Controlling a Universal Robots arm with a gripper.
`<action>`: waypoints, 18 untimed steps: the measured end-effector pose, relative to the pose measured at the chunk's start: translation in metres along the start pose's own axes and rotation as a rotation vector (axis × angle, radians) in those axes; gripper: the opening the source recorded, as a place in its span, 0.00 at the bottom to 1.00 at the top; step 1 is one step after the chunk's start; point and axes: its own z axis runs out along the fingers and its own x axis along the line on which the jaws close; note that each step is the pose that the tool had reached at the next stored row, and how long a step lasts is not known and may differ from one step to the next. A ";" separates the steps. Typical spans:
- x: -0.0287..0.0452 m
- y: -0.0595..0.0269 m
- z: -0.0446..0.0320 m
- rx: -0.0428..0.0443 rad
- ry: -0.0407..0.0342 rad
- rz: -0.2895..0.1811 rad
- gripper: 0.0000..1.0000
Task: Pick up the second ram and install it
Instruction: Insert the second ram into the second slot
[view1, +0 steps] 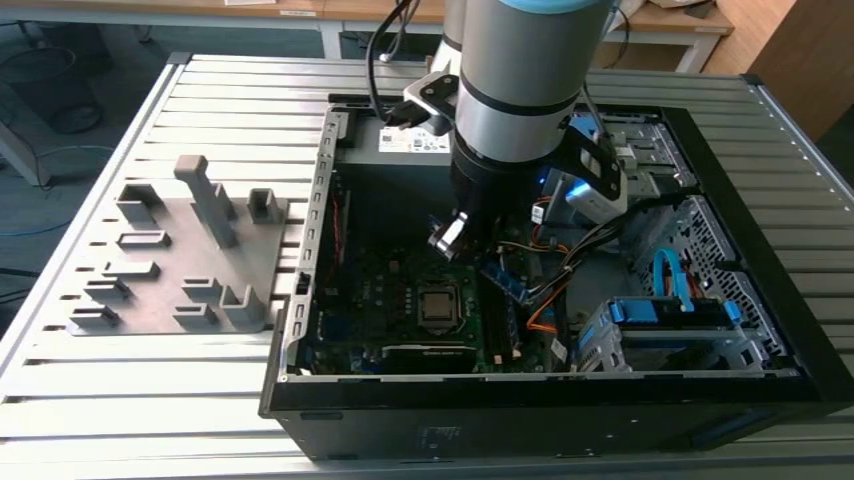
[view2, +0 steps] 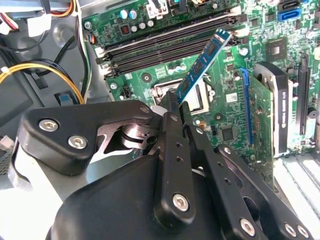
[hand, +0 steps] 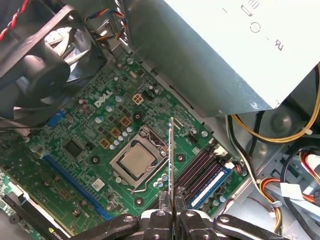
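Observation:
My gripper is shut on the second ram, a thin blue-green stick clamped near its middle between the black fingers. In the first wrist view the second ram appears edge-on, jutting out from the gripper above the motherboard, between the processor socket and the memory slots. It hangs tilted over the board, apart from the dark slots. In the exterior view the gripper is inside the open computer case, with the stick below it.
A grey fixture plate with upright blocks lies on the slatted table at the exterior view's left. Inside the case are the processor socket, a black fan, the power supply, loose cables, an expansion card and a drive cage.

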 end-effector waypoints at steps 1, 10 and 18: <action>0.0000 0.0000 0.0000 0.0003 0.0000 0.003 0.14; 0.0000 0.0000 0.0000 0.0025 -0.0001 0.028 0.14; 0.0000 0.0000 0.0001 0.0040 -0.0007 0.049 0.14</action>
